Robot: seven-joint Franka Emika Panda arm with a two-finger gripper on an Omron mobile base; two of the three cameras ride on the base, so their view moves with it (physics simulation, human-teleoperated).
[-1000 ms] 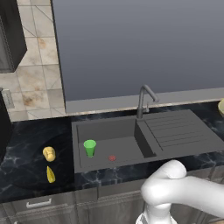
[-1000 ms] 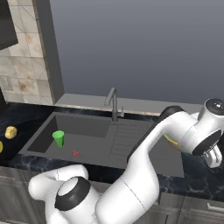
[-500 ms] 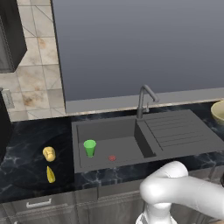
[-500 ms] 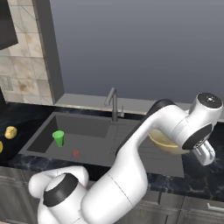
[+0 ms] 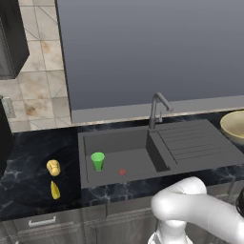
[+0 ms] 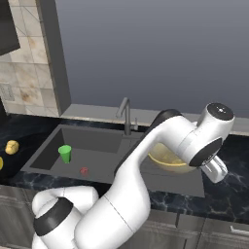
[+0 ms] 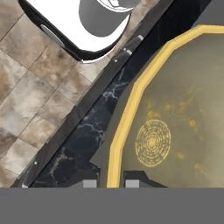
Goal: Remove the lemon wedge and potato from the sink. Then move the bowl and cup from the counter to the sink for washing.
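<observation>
My gripper [image 7: 111, 183] is shut on the thin rim of the tan-yellow bowl [image 7: 175, 122], one fingertip on each side of the rim. The bowl [image 6: 168, 161] hangs in the air over the right end of the drainboard, partly behind my arm; its edge shows at the far right [image 5: 234, 126]. The green cup [image 5: 97, 160] stands upright inside the dark sink [image 5: 133, 143], left of the red drain [image 5: 122, 172]. The potato [image 5: 54, 167] and the lemon wedge [image 5: 55, 190] lie on the counter left of the sink.
A dark curved faucet [image 5: 157, 107] rises behind the basin, beside the ribbed drainboard [image 5: 190, 140]. Black marble counter [image 5: 28, 186] runs around the sink, with tiled wall at the left. My white arm [image 6: 160, 141] arches over the drainboard.
The arm has swung leftwards with the bowl in its grip, bringing the bowl from the right counter to over the drainboard. Cup, potato and lemon wedge have stayed put.
</observation>
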